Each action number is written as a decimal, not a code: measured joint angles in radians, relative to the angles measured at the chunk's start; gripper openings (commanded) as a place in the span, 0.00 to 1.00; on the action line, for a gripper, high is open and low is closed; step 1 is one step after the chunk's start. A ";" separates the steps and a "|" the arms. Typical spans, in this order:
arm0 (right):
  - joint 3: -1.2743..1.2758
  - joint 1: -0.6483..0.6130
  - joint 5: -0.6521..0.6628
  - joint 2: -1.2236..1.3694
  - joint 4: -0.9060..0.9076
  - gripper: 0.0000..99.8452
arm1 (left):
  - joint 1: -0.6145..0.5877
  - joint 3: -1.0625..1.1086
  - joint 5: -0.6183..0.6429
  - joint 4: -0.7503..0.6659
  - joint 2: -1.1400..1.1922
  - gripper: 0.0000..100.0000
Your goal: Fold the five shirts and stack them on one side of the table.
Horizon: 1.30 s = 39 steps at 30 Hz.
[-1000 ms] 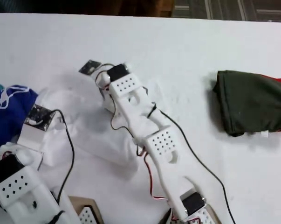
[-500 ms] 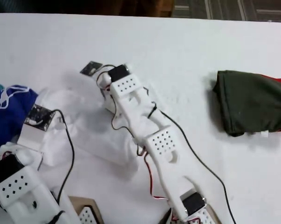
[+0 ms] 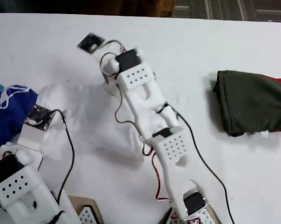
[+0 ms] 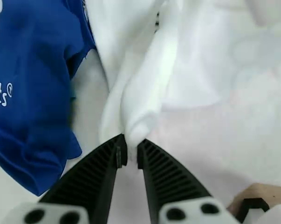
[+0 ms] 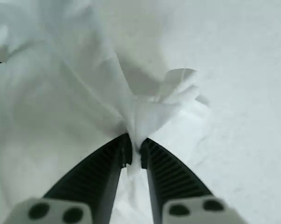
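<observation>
Right hand (image 5: pixel 134 151) tight on bunched shirt (image 5: pixel 79 98)

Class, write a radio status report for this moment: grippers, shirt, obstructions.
Left gripper shut on white shirt. Right gripper shut on it too. Blue shirt close beside; dark shirt well clear.

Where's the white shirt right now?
High view: the white shirt lies left of centre beside the blue shirt, a fold pinched in each of the left gripper and right gripper.

Right gripper (image 5: pixel 134 156) pinching white shirt (image 5: pixel 84 102)
</observation>
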 measured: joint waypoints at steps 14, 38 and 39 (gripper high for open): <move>0.839 -0.077 0.094 -0.354 -0.037 0.04 | -0.035 0.000 0.000 0.000 0.000 0.03; 0.770 0.035 0.071 -0.422 -0.002 0.21 | -0.035 0.000 0.000 0.000 0.000 0.03; 0.772 0.026 0.066 -0.422 -0.002 0.21 | -0.035 0.000 0.000 0.000 0.000 0.03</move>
